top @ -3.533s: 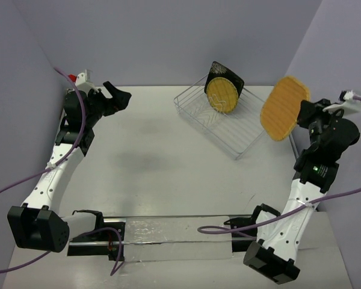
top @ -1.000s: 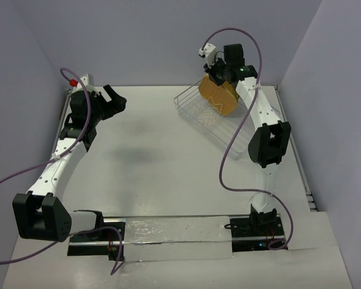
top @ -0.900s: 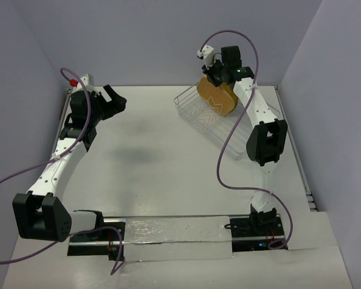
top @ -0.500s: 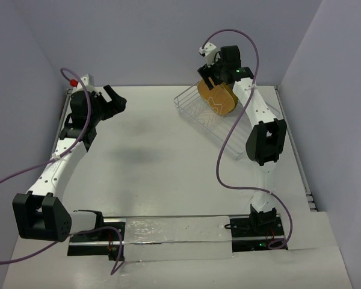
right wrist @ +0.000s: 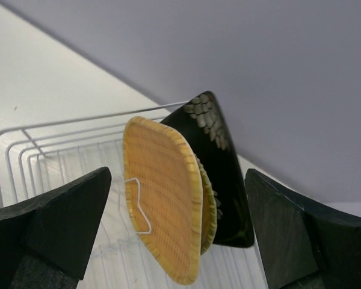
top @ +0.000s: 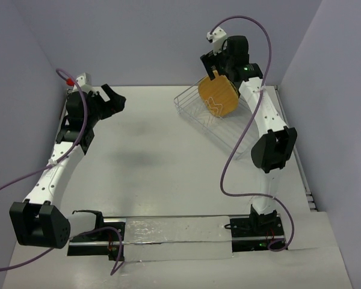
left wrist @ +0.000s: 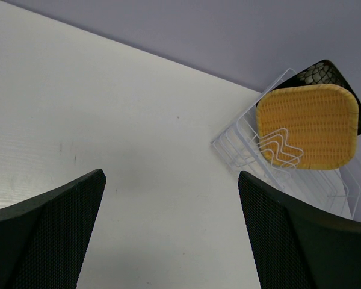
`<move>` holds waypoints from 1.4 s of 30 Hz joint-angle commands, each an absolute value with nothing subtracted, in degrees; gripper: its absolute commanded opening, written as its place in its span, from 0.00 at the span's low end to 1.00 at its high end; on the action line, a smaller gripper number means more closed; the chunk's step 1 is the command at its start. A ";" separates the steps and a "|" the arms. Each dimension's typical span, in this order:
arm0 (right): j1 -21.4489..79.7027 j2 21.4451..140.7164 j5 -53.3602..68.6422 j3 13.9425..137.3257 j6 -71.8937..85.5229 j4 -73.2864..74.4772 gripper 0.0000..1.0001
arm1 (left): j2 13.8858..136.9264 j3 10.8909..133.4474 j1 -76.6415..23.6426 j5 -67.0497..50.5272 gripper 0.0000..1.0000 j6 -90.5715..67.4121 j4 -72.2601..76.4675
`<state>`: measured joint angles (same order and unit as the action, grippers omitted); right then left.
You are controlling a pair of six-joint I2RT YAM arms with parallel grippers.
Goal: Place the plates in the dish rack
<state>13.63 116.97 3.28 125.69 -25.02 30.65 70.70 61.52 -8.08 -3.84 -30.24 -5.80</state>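
Observation:
The dish rack stands at the back right of the table. An orange woven plate stands on edge between its prongs. In the right wrist view this orange plate is the nearest of three. Behind it shows the rim of a yellow plate, then a black flowered plate. My right gripper hangs just above and behind the plates, open, touching none of them. My left gripper is open at the back left, far from the rack, holding nothing.
The back wall rises close behind the rack, and the right wall stands a little beyond it. Purple cables loop from both arms. A mounting rail runs along the near edge between the arm bases.
My right gripper opened and let go of the orange plate, then rose up and back. The plate stays standing in the rack. The left arm shifted only slightly.

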 commanded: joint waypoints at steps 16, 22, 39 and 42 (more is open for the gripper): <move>8.87 97.81 -7.43 84.97 -5.30 18.92 0.92 | 68.53 60.54 -7.49 -5.89 0.99 -29.55 -2.37; 8.61 103.93 -8.72 89.46 -3.14 18.22 0.85 | 69.33 60.87 -7.47 -5.90 0.99 -29.44 -2.73; 8.15 104.48 -12.78 86.70 -3.41 17.16 0.37 | 69.41 60.79 -7.53 -5.65 0.99 -29.62 -2.35; 8.08 104.76 -13.52 88.07 -4.58 17.31 0.22 | 69.78 61.17 -7.47 -5.80 0.99 -29.71 -2.64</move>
